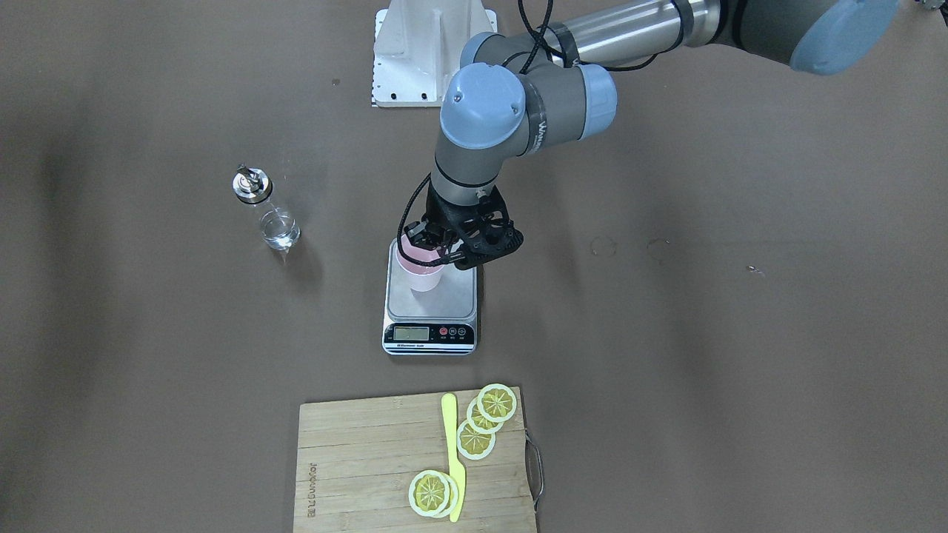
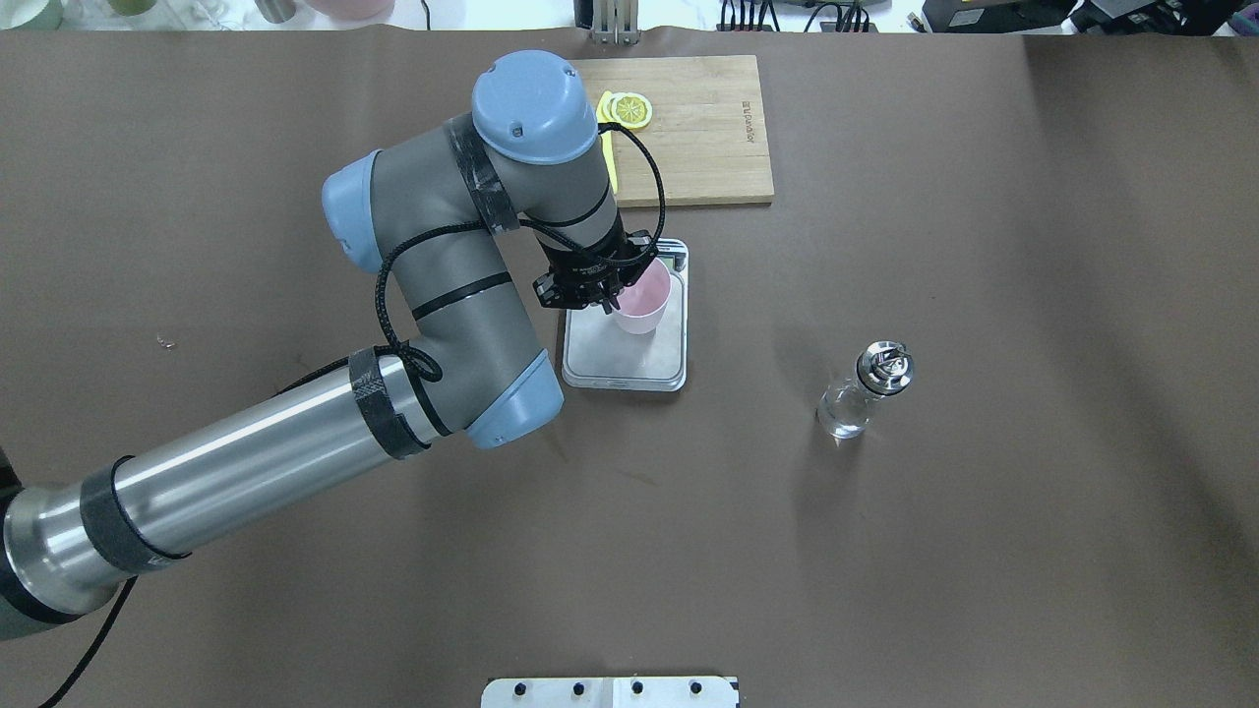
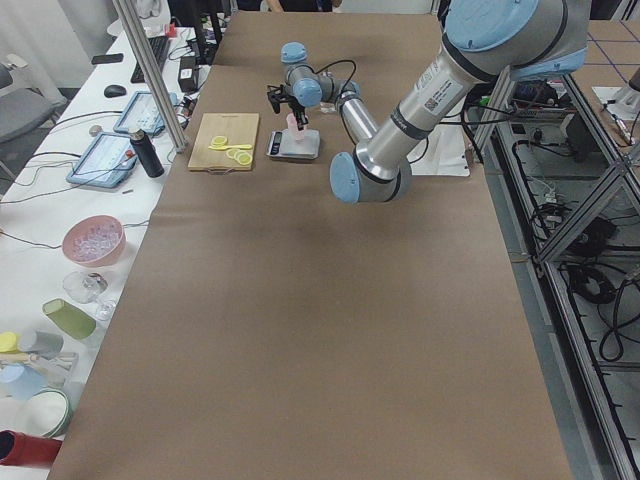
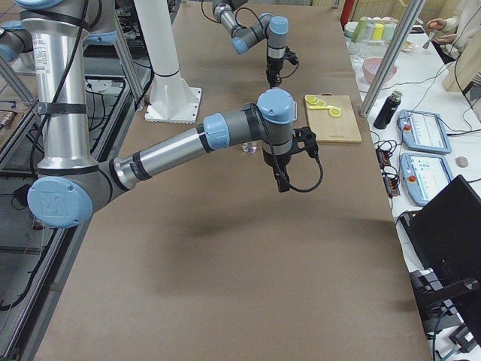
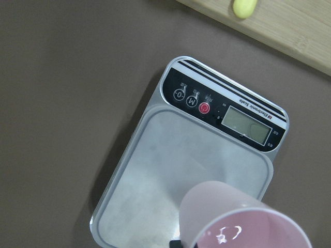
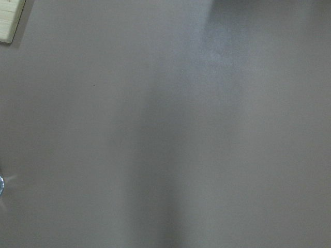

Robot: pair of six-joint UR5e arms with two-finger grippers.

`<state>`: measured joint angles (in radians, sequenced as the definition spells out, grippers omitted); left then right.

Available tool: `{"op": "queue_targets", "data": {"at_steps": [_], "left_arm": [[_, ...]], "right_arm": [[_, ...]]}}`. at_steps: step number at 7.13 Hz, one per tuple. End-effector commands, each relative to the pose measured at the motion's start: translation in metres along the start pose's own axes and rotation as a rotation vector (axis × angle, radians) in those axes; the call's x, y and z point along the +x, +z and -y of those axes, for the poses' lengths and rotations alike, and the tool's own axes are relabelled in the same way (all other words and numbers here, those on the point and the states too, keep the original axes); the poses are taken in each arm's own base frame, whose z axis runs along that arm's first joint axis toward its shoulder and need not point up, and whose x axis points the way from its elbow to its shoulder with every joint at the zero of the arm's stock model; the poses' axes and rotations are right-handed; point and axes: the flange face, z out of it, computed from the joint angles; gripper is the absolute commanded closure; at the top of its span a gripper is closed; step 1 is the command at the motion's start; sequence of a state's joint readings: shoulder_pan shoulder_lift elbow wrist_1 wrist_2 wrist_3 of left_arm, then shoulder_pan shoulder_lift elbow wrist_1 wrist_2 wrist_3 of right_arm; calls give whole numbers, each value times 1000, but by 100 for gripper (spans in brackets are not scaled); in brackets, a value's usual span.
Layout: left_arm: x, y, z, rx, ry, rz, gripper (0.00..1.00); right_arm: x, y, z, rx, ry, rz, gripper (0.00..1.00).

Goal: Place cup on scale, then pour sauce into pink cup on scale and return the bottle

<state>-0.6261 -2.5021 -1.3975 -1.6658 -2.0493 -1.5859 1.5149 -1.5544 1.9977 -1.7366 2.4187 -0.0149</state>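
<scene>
Left pincer (image 1: 443, 255) is pinching the rim of the small pale pink tapered plastic cup (image 1: 421, 275), on the side toward the left arm. The cup is upright over the back half of the flat silver-grey digital kitchen scale (image 1: 453, 296). Can't tell if its base touches the platform. The scale's black strip with LCD and red and black buttons faces away from the robot and is uncovered. In the front-facing view the left wrist and pincer hide the scale's back edge.

The small clear glass bottle with a shiny metal pourer cap (image 1: 268, 215) stands upright on the brown table (image 1: 703, 370), to the robot's right of the scale and well apart from it. Clear sauce (image 1: 280, 234) sits low in it.

A bamboo cutting board with a metal handle (image 1: 355, 459) lies beyond the scale's display end, near but not touching. It carries yellow lemon slices (image 1: 496, 403) and a yellow plastic knife (image 1: 453, 459). A white mounting plate (image 1: 415, 52) is at the robot's edge of the table.

Right pincer (image 4: 304, 143) shows only in the right side view, hanging above the table near the bottle. Can't tell whether it is spread or pressed together. The right wrist camera sees only bare brown table and a corner of the board.
</scene>
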Motion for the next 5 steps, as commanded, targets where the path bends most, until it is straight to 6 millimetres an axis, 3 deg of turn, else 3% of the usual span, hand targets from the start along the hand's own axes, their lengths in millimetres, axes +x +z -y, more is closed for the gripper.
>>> {"op": "queue_targets", "data": {"at_steps": [1, 2, 3, 5], "left_arm": [[-14, 12, 7, 3, -6, 18, 100], [-20, 16, 9, 3, -6, 17, 54], [-18, 9, 6, 4, 1, 3, 2], [-21, -25, 15, 18, 0, -43, 2]], "right_arm": [[-6, -6, 1, 16, -16, 3, 0], [-11, -9, 2, 23, -26, 3, 0], [-16, -13, 1, 31, -11, 5, 0], [-53, -42, -2, 99, -37, 23, 0]]}}
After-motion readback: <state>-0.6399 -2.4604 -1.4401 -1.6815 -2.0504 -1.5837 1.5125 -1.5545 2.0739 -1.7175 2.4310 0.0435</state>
